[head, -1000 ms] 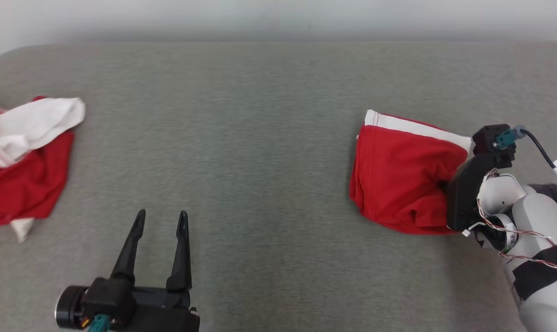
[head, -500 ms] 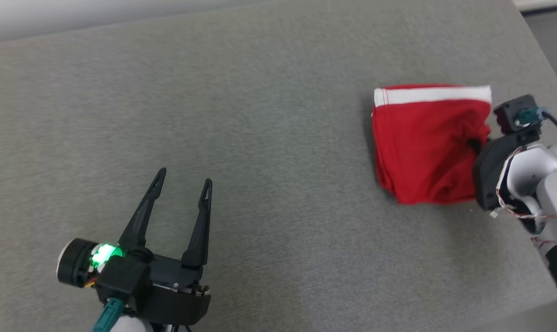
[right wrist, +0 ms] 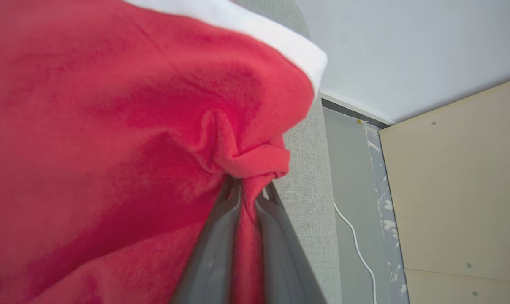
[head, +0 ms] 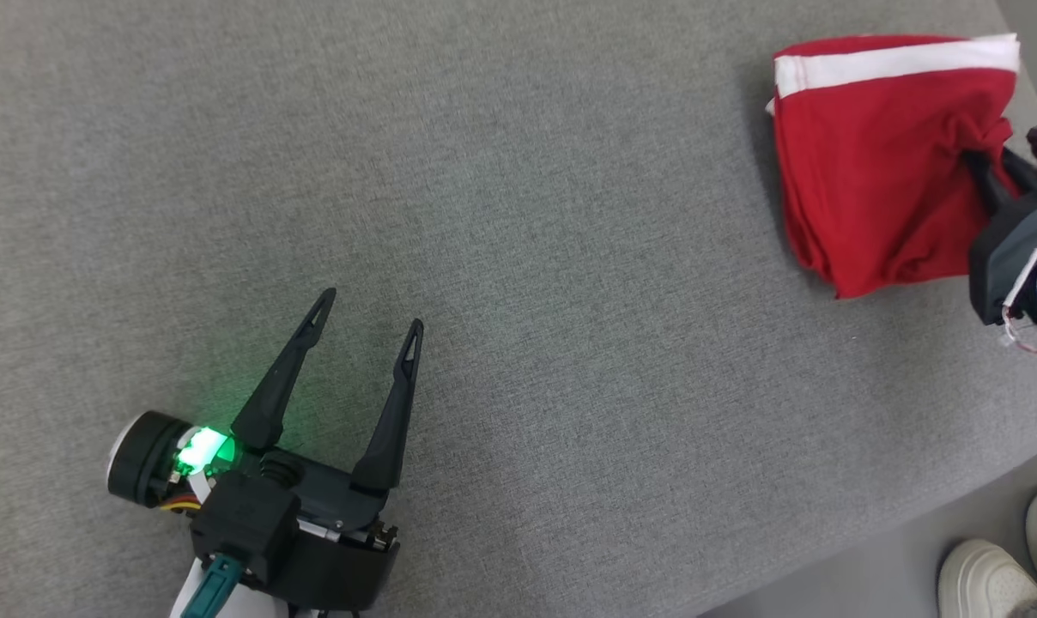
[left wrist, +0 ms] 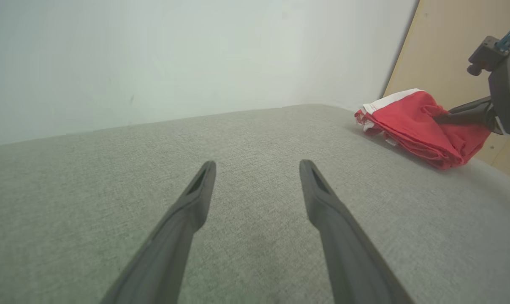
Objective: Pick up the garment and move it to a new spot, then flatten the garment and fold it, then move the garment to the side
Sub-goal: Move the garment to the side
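Note:
The garment point(head: 879, 163) is red with a white band, folded into a rough square at the far right of the grey surface point(head: 518, 215). My right gripper point(head: 982, 167) is shut on a pinch of its red cloth at the right edge; in the right wrist view the fold of the garment point(right wrist: 246, 169) is squeezed between the two fingers point(right wrist: 215, 253). My left gripper point(head: 368, 311) rests open and empty over bare surface at the lower left. From the left wrist, the garment point(left wrist: 415, 126) lies far to the right beyond my open left gripper point(left wrist: 257, 166).
The grey surface's right edge curves away near the garment, with floor beyond. A person's pale shoes point(head: 999, 566) stand on the floor at the lower right. A white cable point(right wrist: 356, 245) runs along the floor beside a tan wall panel point(right wrist: 457, 190).
The head camera has swung right and down, so the other red and white cloth at the left has left the picture. My right gripper holds the garment nearer the surface's right edge.

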